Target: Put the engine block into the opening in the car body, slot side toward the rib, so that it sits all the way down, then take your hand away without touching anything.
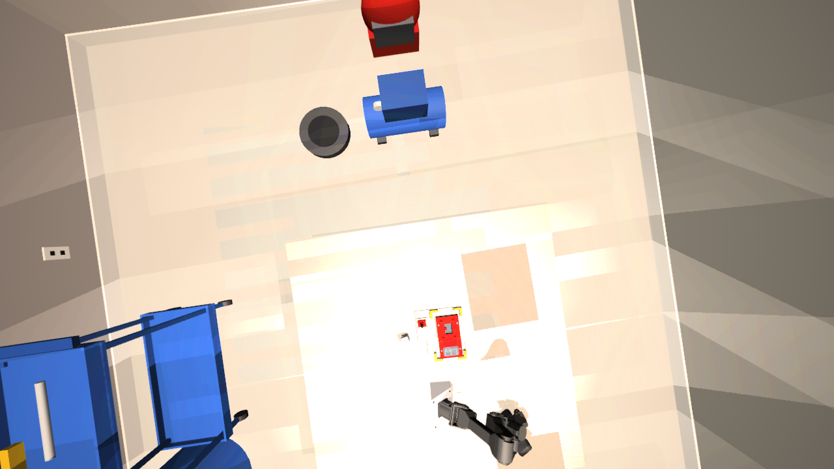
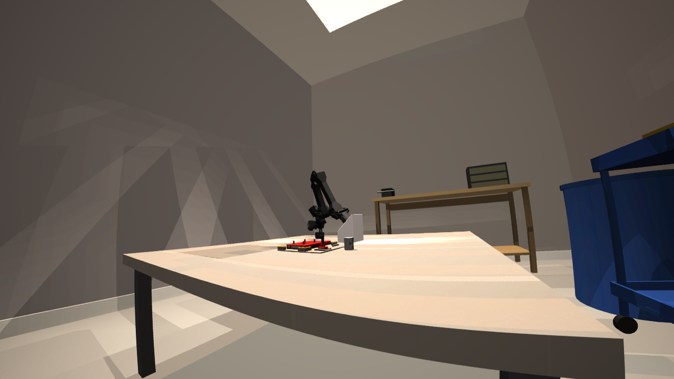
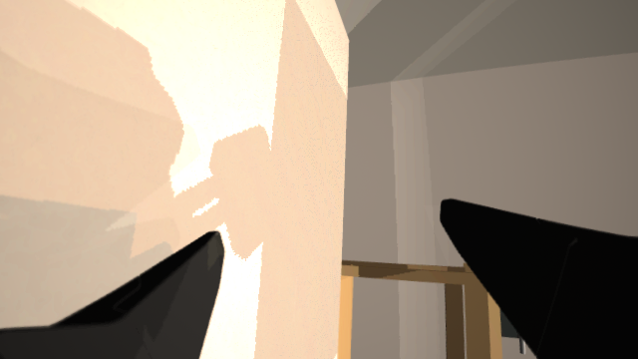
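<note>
The red car body lies flat between yellow corner pieces. A grey shape shows at its middle in the top view; I cannot tell whether it is the engine block seated or the opening. A small grey upright part stands on the table left of the body in the top view, clear of it. The slot and rib are too small to make out. My gripper is open and empty, tips wide apart. It is up off the table and clear of the car body; the wrist view shows neither body nor block.
A small red piece with a black knob is left of the body. A pale angled stand is beside the arm. The table edge and a wooden bench are farther off.
</note>
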Controlling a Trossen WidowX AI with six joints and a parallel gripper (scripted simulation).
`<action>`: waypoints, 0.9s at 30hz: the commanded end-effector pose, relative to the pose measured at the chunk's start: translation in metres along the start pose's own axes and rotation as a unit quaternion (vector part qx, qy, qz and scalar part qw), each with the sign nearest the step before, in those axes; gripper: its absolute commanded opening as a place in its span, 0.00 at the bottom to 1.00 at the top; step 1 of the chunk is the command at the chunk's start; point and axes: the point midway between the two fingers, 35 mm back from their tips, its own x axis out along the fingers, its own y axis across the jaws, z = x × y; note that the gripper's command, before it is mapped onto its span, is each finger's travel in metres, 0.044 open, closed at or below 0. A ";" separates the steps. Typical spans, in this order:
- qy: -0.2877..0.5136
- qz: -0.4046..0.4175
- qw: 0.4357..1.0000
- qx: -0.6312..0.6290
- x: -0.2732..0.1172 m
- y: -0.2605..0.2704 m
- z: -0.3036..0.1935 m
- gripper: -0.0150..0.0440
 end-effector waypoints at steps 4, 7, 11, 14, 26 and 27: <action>-0.047 0.012 0.998 -0.047 0.011 -0.009 0.029 1.00; -0.039 0.035 0.995 -0.085 0.020 -0.008 0.026 1.00; -0.030 0.068 0.988 -0.135 0.031 -0.006 0.021 1.00; -0.024 0.091 0.982 -0.165 0.037 -0.007 0.017 1.00; -0.022 0.169 0.947 -0.272 0.050 -0.005 0.002 1.00; -0.023 0.179 0.941 -0.285 0.051 -0.005 0.000 1.00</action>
